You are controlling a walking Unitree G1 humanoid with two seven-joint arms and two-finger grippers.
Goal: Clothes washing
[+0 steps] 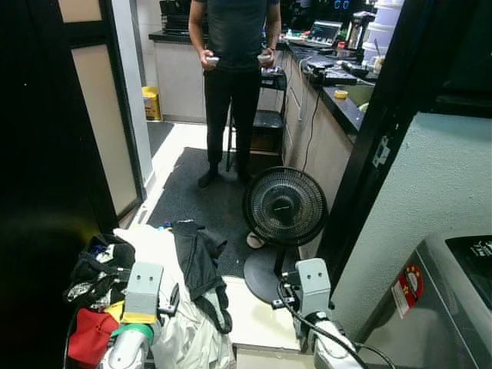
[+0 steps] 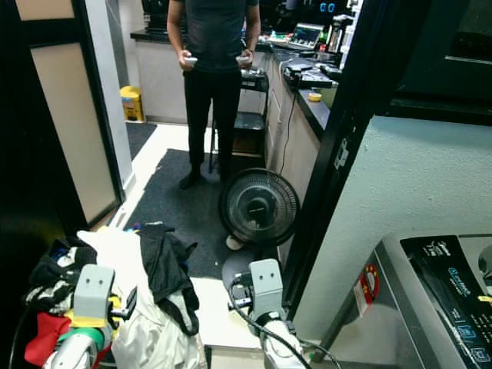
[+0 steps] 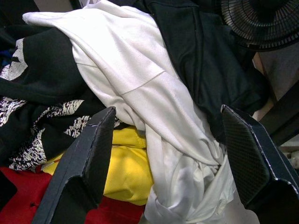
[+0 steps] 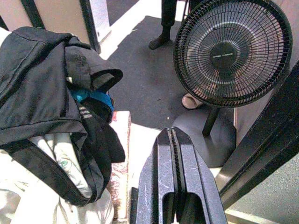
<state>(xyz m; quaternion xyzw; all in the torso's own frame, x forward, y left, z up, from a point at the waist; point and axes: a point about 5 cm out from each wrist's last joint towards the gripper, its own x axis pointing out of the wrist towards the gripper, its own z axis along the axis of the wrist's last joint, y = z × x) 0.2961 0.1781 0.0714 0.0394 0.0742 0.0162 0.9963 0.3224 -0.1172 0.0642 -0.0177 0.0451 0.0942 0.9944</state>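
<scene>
- Left gripper (image 3: 166, 154) hovers over the laundry pile (image 1: 165, 307), fingers spread wide, holding nothing, likely lining up a white garment (image 3: 154, 98).
- Right gripper (image 4: 175, 154) idles, fingers pressed together, empty.
- Washing machine (image 2: 430, 300) waits right.

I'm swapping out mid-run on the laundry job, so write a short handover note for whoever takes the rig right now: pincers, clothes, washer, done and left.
Left pincer: open, empty, over the clothes pile, fingers either side of a white garment.
Right pincer: shut, empty, raised beside the pile, pointing toward the fan.
Pile: black garment on top, yellow and red pieces lower down, on the robot's left.
Washer: at the robot's right.
Person stands ahead in the kitchen.
Done: nothing grasped yet.
Left: grasp clothes, carry them to the washer, load.
</scene>
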